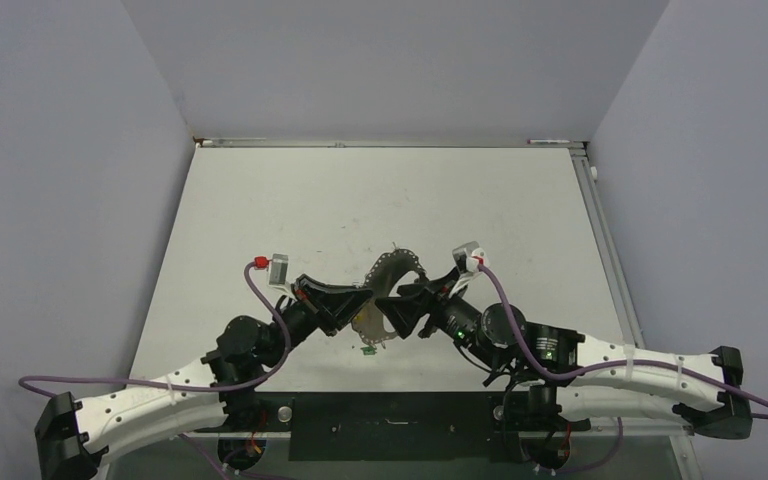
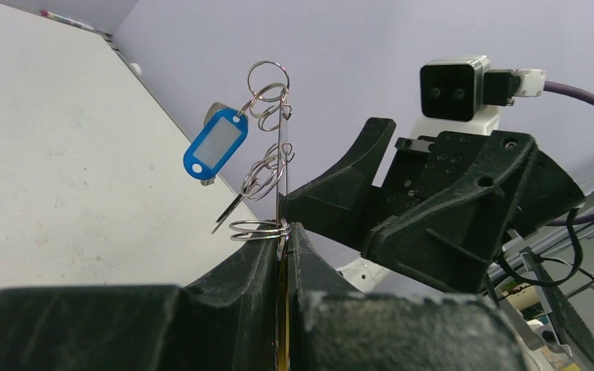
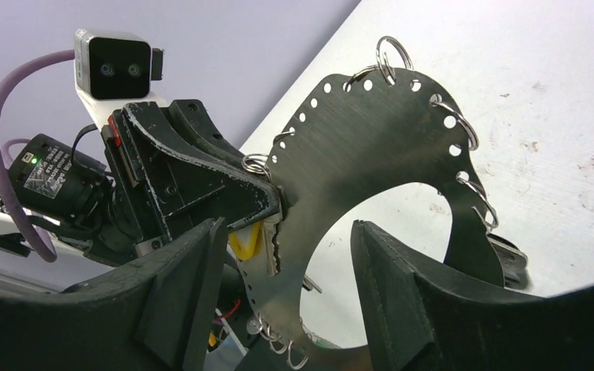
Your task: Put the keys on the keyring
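Keyring (image 3: 371,147): flat sheet metal, perforated rim, dark grey, dull satin sheen, smooth.
Split rings (image 3: 390,58): bright silvery wire, glossy.
Blue tag (image 2: 216,144): glossy plastic frame, pale matt insert.
Yellow key head (image 3: 245,244): smooth plastic.
Left gripper (image 2: 285,232), right gripper (image 3: 288,226) — matt black plastic, fine layered texture, edges scuffed pale.
Table (image 1: 290,200) — matt off-white, speckled with dark scuffs.
Cable (image 2: 588,97): smooth purple sheath.

No readable text anywhere. Left of the keyring (image 3: 371,147), on a black motor housing (image 3: 50,182), a label (image 3: 42,179) with white print, too small and blurred to make out. Hanging from the keyring's upper rings, a blue key tag (image 2: 216,144) with a blank window.
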`<control>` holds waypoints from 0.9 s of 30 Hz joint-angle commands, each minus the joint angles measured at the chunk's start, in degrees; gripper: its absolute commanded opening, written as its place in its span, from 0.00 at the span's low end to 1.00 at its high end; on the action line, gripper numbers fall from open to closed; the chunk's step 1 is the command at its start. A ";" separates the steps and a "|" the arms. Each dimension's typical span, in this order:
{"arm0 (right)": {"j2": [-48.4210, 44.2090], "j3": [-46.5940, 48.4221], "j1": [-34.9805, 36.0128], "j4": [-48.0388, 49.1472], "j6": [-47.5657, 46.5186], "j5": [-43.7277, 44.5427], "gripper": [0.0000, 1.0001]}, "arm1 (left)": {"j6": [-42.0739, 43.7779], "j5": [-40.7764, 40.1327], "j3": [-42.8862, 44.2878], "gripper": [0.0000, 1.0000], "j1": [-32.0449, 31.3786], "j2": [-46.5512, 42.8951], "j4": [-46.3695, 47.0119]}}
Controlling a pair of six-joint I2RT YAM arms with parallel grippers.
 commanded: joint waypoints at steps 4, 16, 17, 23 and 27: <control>2.70 1.18 0.07 5.63 1.64 1.51 0.57 | -3.11 1.67 1.56 0.00 0.47 -2.63 5.10; 4.11 -0.66 0.19 13.56 1.63 -0.81 0.45 | -7.31 5.95 -0.14 0.00 0.63 0.29 13.68; 4.22 -0.77 0.17 14.18 1.66 -0.80 0.45 | -7.57 6.27 -0.10 0.00 0.67 0.47 14.03; 5.02 -0.53 0.19 15.92 1.28 -0.94 0.43 | -8.58 7.46 -0.08 0.00 0.69 0.68 15.25; 6.96 1.42 0.16 13.43 1.23 -1.37 0.39 | -8.47 8.31 0.03 0.00 0.76 1.00 15.74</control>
